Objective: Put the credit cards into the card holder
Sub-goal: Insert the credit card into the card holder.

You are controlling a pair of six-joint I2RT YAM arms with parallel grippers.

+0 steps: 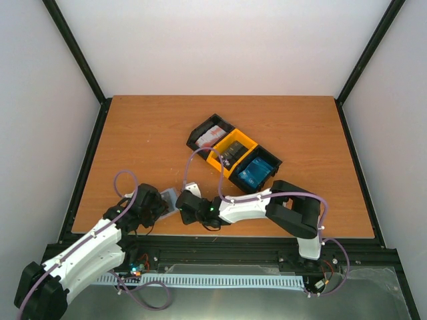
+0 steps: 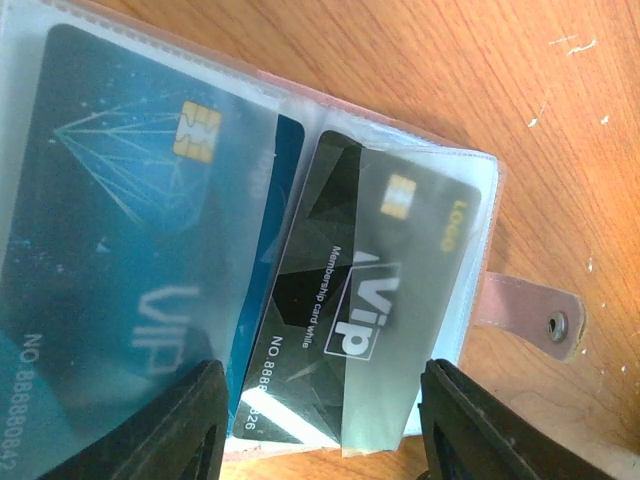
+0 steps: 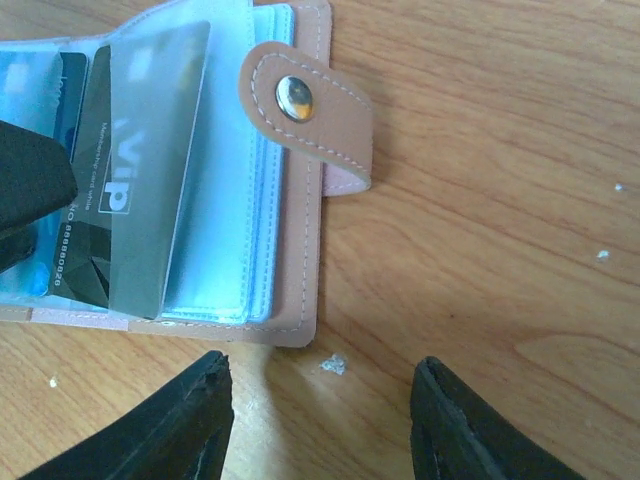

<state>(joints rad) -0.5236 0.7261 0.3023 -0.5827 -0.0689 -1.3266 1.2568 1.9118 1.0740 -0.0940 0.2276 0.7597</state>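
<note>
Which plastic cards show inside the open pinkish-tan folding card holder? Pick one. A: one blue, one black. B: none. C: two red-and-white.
A: the left wrist view shows a bright blue chip card and a black VIP card among the pinkish-tan card holder's clear sleeves.

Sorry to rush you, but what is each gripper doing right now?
Left gripper: open over the card holder, gripping nothing.
Right gripper: open and empty, over the table beside the card holder.

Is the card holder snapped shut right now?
No, the card holder lies open, its snap strap loose beside a black card in a sleeve.
</note>
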